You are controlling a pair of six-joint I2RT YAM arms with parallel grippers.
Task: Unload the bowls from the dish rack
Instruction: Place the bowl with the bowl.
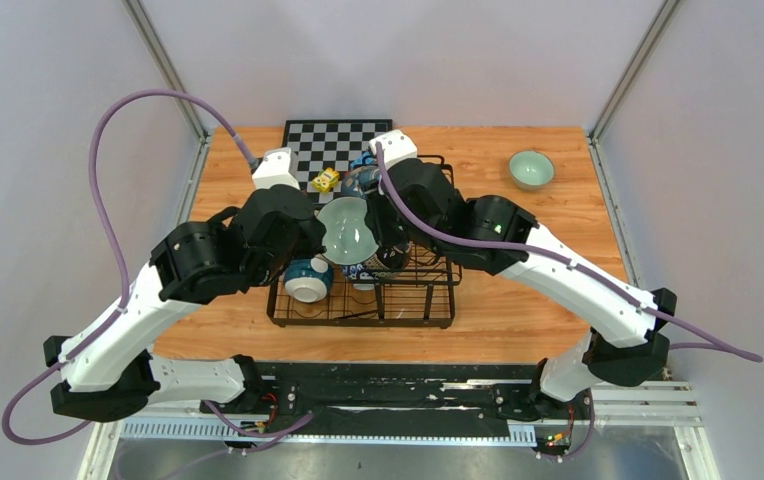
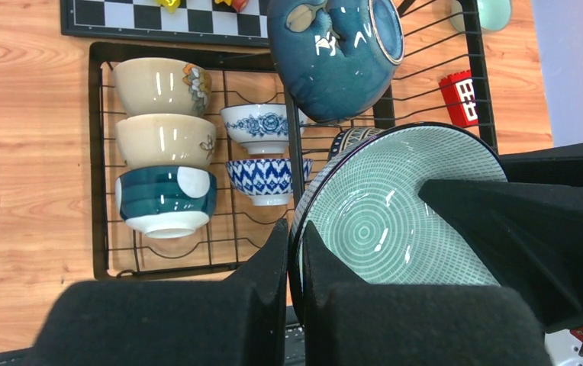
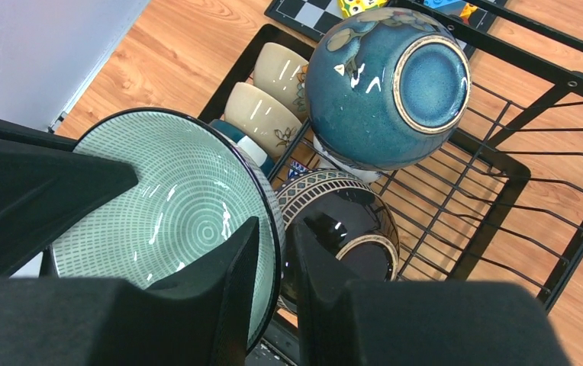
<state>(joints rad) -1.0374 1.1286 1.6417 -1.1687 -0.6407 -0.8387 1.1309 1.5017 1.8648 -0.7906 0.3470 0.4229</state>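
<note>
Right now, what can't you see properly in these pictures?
- Top view: the arms cover most bowls in the dish rack.
- Left wrist: the small mint bowl is cut by the top edge.
- Right wrist: the green bowl hides most of the teal-banded bowl.

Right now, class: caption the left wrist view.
Left gripper pinches the mint-green bowl by its rim over the dish rack as right gripper closes on the rim.

Light is bright and even, coming from overhead. In the top view, shadows on the wooden table (image 1: 518, 300) are faint and soft-edged. In the left wrist view, white glare streaks sit on the teal bowl (image 2: 326, 53) at 12 o'clock and on the mint-green bowl (image 2: 372, 221) near centre. Crockery looks sharp in both wrist views. The black fingers (image 3: 197, 305) at 6 o'clock are blurred and featureless.
</note>
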